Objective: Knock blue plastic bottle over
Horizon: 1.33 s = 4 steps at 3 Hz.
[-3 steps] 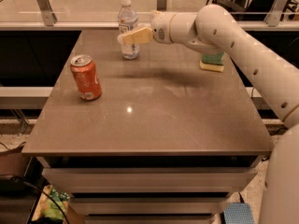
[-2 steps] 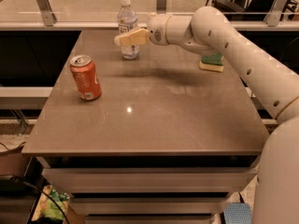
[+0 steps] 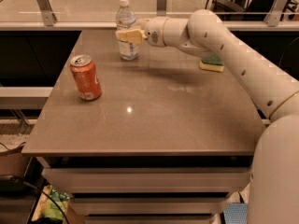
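Blue plastic bottle stands upright near the far edge of the table, left of its middle. On the left, nearer than the bottle and well apart from it, an orange soda can stands upright. The gripper is level with the bottle's middle, its tip overlapping the label. It is partly open; whether it is closing cannot be told. Further right, a yellow-and-green sponge lies partly behind the white arm, which reaches in from the near right.
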Tool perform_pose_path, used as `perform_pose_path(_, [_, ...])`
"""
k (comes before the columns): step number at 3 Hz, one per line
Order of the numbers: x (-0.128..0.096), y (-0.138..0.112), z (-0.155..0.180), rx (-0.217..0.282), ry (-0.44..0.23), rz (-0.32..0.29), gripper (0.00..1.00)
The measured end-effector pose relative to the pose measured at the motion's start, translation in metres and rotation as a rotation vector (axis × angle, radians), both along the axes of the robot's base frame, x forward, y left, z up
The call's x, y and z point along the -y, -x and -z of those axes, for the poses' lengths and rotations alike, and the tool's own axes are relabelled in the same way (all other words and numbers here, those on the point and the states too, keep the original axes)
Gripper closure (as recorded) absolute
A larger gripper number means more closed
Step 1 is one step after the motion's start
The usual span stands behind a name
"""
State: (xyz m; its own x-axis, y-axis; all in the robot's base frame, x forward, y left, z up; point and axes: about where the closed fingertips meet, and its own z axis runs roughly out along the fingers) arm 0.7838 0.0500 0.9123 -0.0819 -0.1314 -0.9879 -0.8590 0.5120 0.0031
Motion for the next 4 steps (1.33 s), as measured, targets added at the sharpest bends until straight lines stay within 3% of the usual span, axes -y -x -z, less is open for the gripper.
perform_pose_path(2, [-0.0064,0.0009,0.0012,-0.002,-0.001,-0.009,0.87])
perform_pose_path(3, [-0.0094,0.0013,0.0017,-0.003,-0.001,-0.013,1.00])
perform_pose_path(4, [-0.0095,0.0013,0.0017,-0.003,-0.001,-0.013,1.00])
